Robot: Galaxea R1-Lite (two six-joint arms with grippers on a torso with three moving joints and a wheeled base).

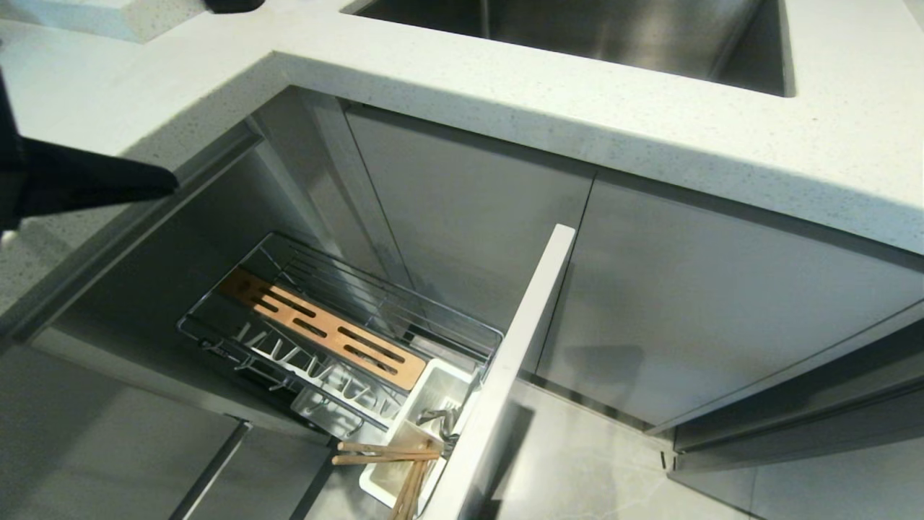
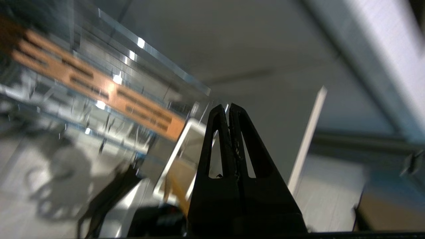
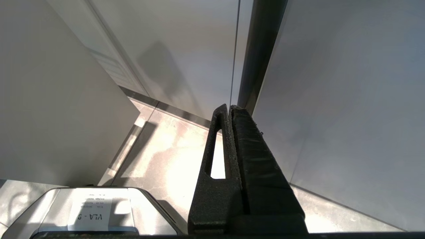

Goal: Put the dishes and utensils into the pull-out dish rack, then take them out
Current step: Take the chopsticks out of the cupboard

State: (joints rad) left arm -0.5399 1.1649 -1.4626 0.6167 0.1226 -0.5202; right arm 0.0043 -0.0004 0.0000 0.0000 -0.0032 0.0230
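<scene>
Below, chopsticks lean out of the caddy leftward; left tool closed, empty.

L gripper fingers pressed together, empty; L arm dark at head view's left edge. R gripper closed, empty, parked low.

I see the pull-out dish rack drawn out beneath the counter, its chrome wire basket running from ten o'clock to four o'clock. A slotted wooden strip lies along it, white prongs beside. At six o'clock the white caddy holds the chopsticks (tips splayed outward) and the spoon.
</scene>
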